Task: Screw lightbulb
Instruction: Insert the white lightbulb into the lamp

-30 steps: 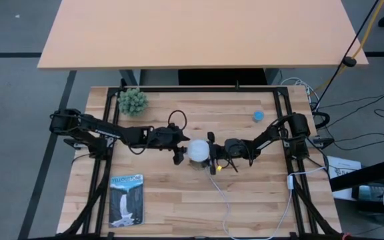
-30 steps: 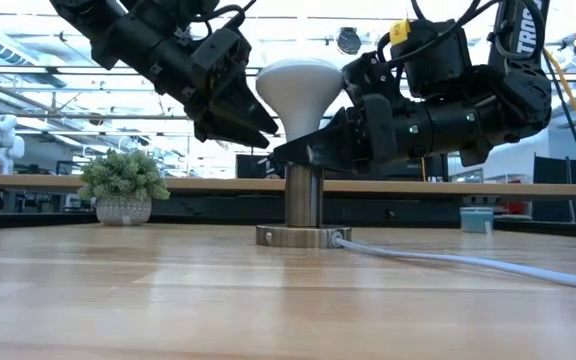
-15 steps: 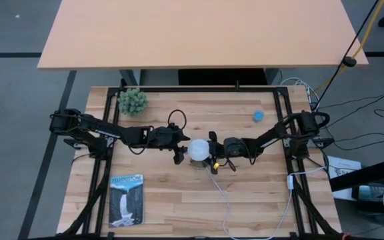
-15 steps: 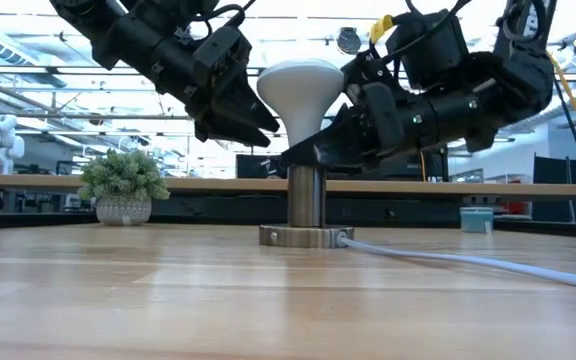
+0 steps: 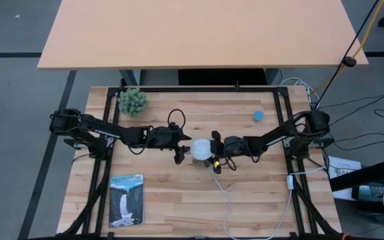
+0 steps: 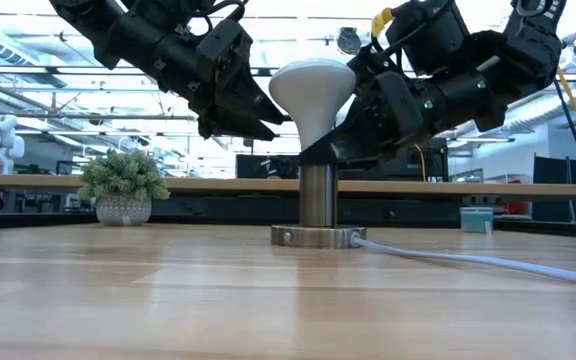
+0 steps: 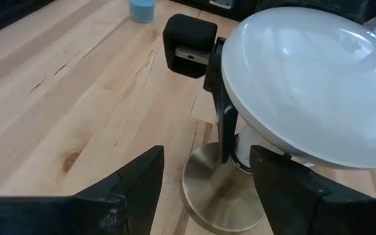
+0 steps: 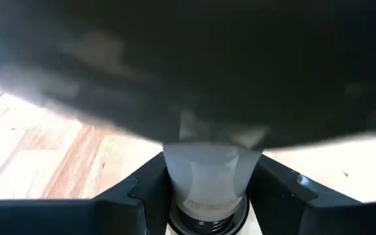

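Arms, two of them, reached from opposite sides toward the middle of one wooden table [image 5: 245,200]. The left gripper [image 5: 178,155] hovered just beside the bulb [image 5: 201,151], its fingers [image 7: 136,186] spread and holding nothing. The right gripper [image 6: 318,152] came in low from the other side, its fingers [image 8: 142,192] clamped on the bulb's narrow neck. One white bulb stood upright, dome up, in one metal socket [image 6: 317,205] at mid-table, its white cord [image 5: 223,200] trailing to the near edge. Elsewhere sat one picture card [image 5: 126,199], one small plant [image 5: 133,101] and one blue round object [image 5: 258,115].
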